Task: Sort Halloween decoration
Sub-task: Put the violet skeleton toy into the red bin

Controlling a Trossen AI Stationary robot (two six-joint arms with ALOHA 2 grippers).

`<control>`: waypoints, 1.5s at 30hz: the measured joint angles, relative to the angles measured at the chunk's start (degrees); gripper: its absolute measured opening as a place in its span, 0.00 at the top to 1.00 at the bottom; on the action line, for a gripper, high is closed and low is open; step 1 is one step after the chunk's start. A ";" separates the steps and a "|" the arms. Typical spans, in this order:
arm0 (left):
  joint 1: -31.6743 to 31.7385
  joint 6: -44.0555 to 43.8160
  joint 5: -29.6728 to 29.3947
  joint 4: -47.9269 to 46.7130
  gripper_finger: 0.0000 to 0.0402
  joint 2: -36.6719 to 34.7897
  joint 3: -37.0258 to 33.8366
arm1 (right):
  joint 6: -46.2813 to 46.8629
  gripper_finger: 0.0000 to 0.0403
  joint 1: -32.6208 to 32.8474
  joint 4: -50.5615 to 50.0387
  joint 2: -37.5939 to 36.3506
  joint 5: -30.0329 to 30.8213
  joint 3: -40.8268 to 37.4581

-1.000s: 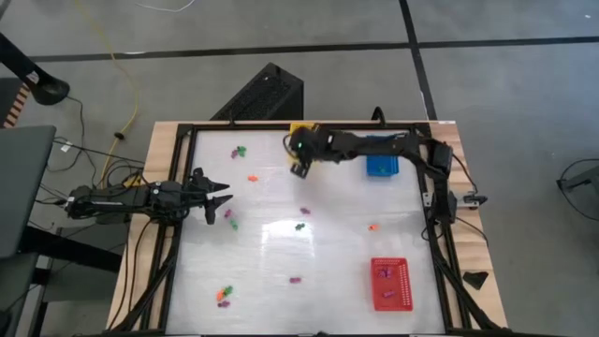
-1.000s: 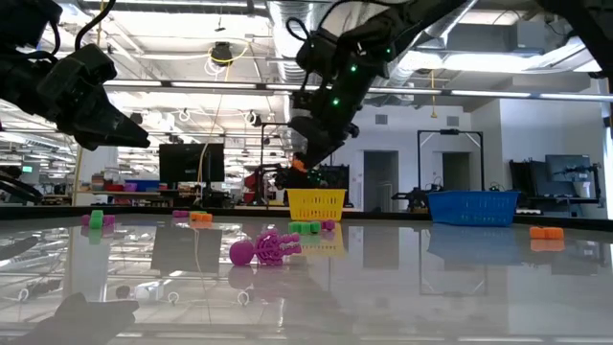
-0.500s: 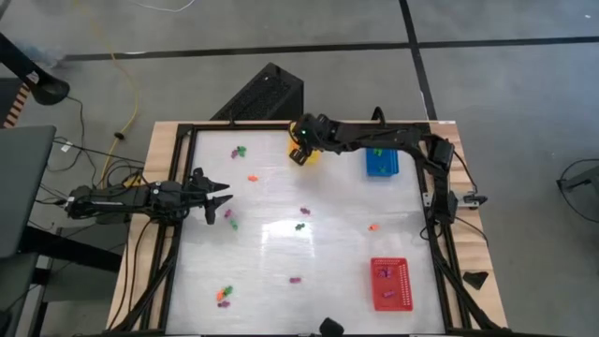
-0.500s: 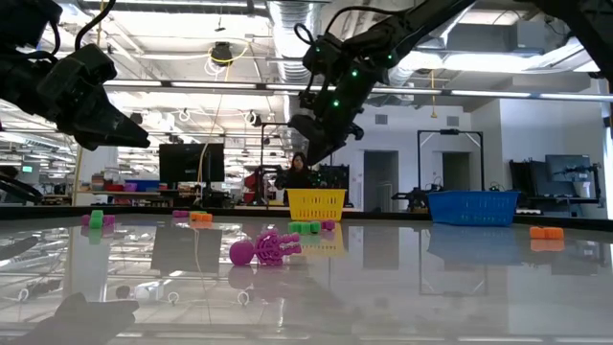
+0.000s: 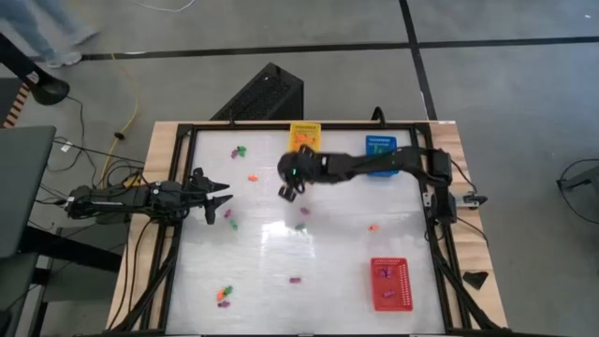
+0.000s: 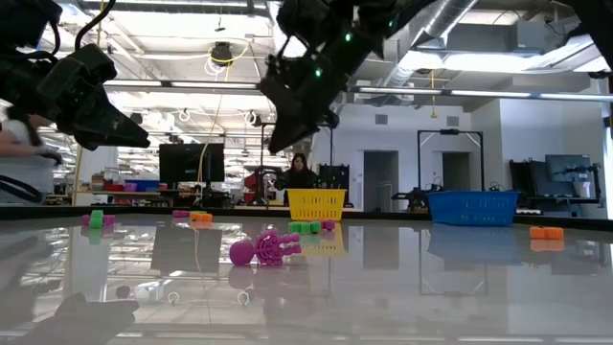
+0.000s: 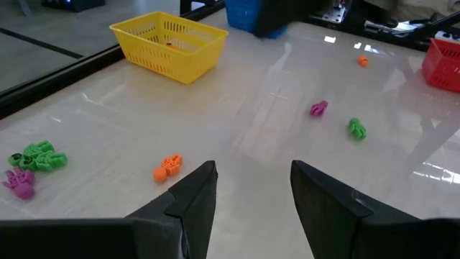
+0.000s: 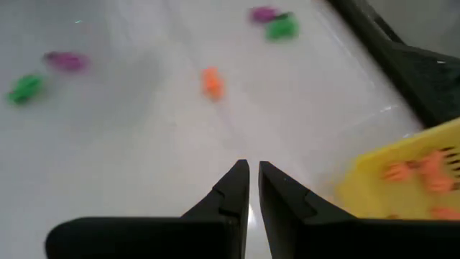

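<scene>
The right gripper (image 5: pixel 290 190), nearly closed and empty, hovers near the yellow basket (image 5: pixel 304 135), so fetching another trinket (image 8: pixel 211 81) seems next, while the left gripper (image 5: pixel 221 198) waits open.

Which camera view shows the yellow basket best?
The left wrist view: the whole yellow basket with its perforated walls. The high view shows only its top, the low view its side far off, the right wrist view one corner.

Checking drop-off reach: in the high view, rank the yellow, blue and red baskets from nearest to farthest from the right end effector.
From the right end effector:
1. Yellow basket, at the table's far edge, just beyond it.
2. Blue basket, far edge, toward the right.
3. Red basket, near right corner.
</scene>
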 joint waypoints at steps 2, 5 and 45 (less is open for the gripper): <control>0.00 0.00 0.00 0.00 0.58 0.01 -0.01 | 1.73 0.84 2.59 -0.80 0.00 1.39 0.00; 0.01 0.00 -0.02 0.00 0.58 0.02 0.01 | 4.24 0.84 5.76 -1.72 -0.02 2.06 -0.01; 0.01 0.01 -0.02 0.00 0.58 0.00 0.01 | 10.90 0.54 24.55 13.67 -0.04 -7.62 -13.91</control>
